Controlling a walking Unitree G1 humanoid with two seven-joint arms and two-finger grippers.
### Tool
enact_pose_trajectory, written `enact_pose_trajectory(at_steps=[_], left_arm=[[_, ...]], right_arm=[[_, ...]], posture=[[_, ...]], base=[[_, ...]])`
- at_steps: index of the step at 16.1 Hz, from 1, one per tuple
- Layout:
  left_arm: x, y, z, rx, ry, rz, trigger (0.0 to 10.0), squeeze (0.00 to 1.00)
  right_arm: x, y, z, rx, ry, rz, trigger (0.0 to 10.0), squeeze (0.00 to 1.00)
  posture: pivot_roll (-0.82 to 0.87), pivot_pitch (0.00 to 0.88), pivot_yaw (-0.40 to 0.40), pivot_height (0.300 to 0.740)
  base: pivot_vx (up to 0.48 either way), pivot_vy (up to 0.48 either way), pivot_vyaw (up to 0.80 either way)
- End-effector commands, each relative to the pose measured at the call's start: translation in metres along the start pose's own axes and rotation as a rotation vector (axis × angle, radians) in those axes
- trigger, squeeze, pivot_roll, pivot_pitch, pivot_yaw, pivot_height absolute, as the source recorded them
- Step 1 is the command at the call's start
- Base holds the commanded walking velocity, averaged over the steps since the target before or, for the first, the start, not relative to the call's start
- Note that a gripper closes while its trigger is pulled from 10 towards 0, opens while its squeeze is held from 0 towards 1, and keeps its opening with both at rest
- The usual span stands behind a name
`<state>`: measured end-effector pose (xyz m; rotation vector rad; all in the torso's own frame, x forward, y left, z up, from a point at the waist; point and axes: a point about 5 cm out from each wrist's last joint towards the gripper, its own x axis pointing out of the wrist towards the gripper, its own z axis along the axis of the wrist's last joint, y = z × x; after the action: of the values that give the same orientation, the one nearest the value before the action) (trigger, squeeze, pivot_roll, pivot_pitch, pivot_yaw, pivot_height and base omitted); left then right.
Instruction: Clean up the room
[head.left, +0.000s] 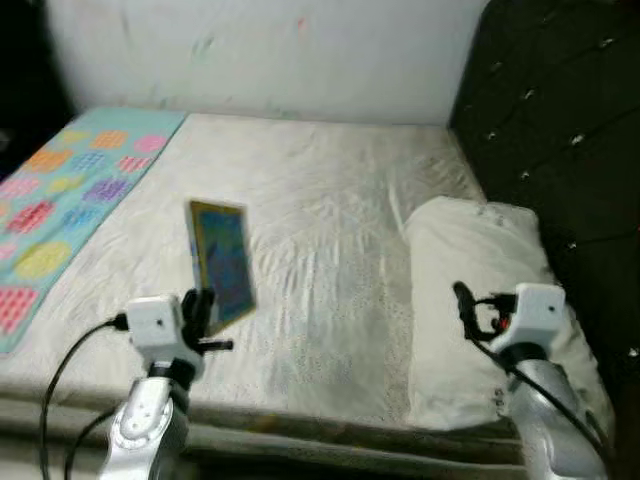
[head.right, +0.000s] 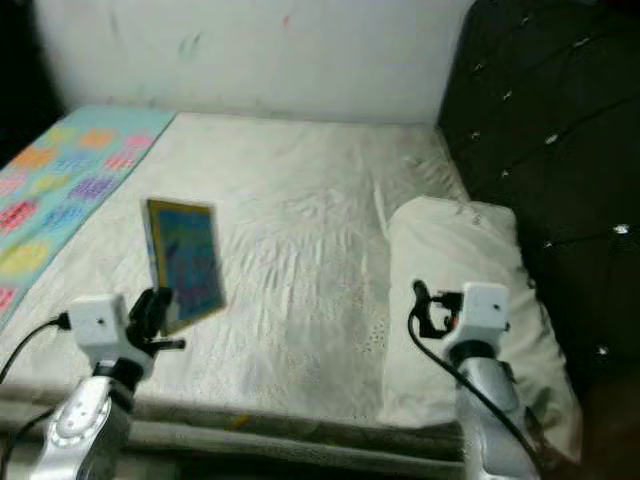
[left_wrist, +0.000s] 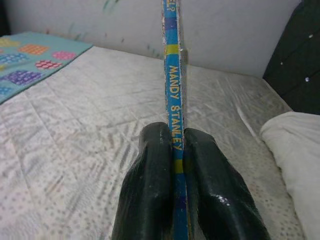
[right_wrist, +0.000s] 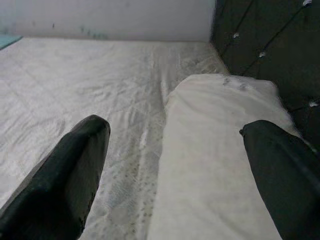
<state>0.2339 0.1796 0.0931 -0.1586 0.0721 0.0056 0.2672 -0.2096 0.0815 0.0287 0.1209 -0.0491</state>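
Note:
A thin blue and yellow book (head.left: 222, 262) stands upright above the near left part of the bed, lifted off the sheet. My left gripper (head.left: 203, 310) is shut on its lower edge; in the left wrist view both black fingers (left_wrist: 150, 195) press the spine (left_wrist: 174, 90), which reads "MANDY STANLEY". My right gripper (head.left: 462, 300) hovers over the near end of the white pillow (head.left: 478, 290), open, with nothing between its fingers (right_wrist: 75, 170).
The bed (head.left: 330, 200) has a cream quilted cover. A turquoise mat with coloured patches (head.left: 60, 200) lies along its left side. A black tufted headboard (head.left: 560, 120) rises on the right, and a white wall (head.left: 270, 50) stands behind.

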Motion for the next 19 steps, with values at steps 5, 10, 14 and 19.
enact_pose_trajectory(at_steps=[5, 10, 14, 19], left_arm=[[0.0025, 0.0016, 0.0117, 0.002, -0.053, 0.014, 10.0, 0.00], [0.0046, 0.0005, 0.0121, -0.001, -0.054, 0.007, 10.0, 0.00], [0.0048, -0.0011, 0.0115, -0.005, -0.054, 0.000, 10.0, 0.00], [0.0063, -0.0020, 0.0131, -0.014, -0.060, 0.002, 10.0, 0.00]], right_arm=[[0.0015, 0.0001, 0.0030, -0.006, -0.008, 0.002, 10.0, 0.00], [0.0034, 0.0012, 0.0033, 0.001, -0.008, 0.005, 10.0, 0.00], [0.0046, 0.0019, 0.0040, 0.000, -0.014, 0.007, 10.0, 0.00], [0.0060, 0.0027, 0.0044, 0.001, -0.017, 0.011, 10.0, 0.00]], posture=[[-0.08, 0.000, -0.037, 0.740], [-0.08, 0.000, -0.038, 0.740], [-0.08, 0.000, -0.038, 0.740], [-0.08, 0.000, -0.040, 0.740]], base=[[0.000, 0.000, 0.00], [0.000, 0.000, -0.27], [0.000, 0.000, -0.76], [0.000, 0.000, -0.35]])
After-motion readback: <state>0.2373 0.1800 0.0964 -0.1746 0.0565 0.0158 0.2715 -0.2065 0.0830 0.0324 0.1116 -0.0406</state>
